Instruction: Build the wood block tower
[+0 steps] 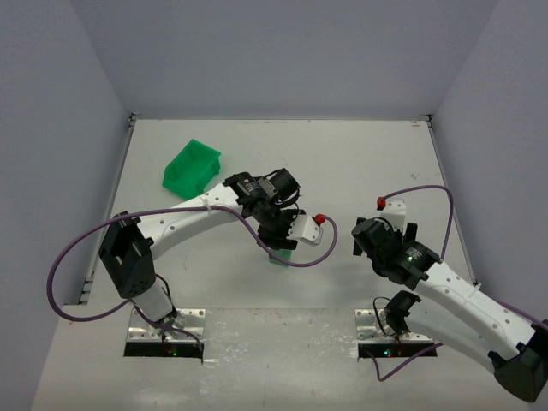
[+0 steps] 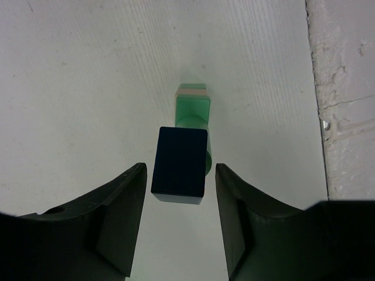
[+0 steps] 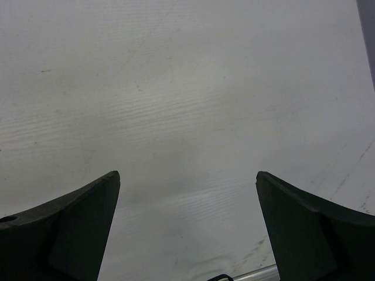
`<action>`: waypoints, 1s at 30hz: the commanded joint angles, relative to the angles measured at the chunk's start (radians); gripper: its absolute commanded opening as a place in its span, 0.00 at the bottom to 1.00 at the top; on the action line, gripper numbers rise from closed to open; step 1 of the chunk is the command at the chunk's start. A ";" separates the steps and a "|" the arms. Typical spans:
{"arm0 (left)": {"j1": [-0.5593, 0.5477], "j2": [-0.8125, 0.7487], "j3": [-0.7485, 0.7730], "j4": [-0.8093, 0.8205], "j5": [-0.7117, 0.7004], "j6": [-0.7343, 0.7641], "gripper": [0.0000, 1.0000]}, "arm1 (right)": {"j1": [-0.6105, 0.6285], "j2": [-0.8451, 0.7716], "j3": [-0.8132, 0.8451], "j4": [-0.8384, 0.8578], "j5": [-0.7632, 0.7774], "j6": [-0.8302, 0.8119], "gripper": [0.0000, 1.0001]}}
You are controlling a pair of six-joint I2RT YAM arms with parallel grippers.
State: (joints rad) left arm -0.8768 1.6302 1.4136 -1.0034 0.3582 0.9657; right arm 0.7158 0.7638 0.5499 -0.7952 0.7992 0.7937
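Observation:
The wood block tower [image 2: 186, 126] stands on the white table: pale green blocks below, a dark blue block [image 2: 179, 161] on top. In the top view only its green base [image 1: 279, 258] shows under the left wrist. My left gripper [image 2: 180, 171] is directly above the tower. Its jaws are open on either side of the blue block, with a gap on each side. My right gripper [image 3: 187, 175] is open and empty over bare table, to the right of the tower in the top view [image 1: 356, 240].
A bright green plastic bin [image 1: 192, 167] sits at the back left. A rough grey strip [image 2: 345, 99] runs along the right of the left wrist view. Walls enclose the table [image 1: 360, 163] on three sides.

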 commanded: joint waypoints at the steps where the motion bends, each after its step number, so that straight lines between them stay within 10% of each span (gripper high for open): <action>1: -0.008 -0.035 0.005 -0.003 0.012 0.015 0.49 | -0.003 0.008 0.012 0.004 0.026 0.013 0.99; 30: -0.022 -0.094 -0.057 0.035 -0.025 -0.015 0.51 | -0.004 0.027 0.016 0.005 0.025 0.011 0.99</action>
State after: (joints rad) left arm -0.8844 1.5993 1.3595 -0.9860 0.3313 0.9579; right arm 0.7155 0.7868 0.5499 -0.7952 0.7994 0.7933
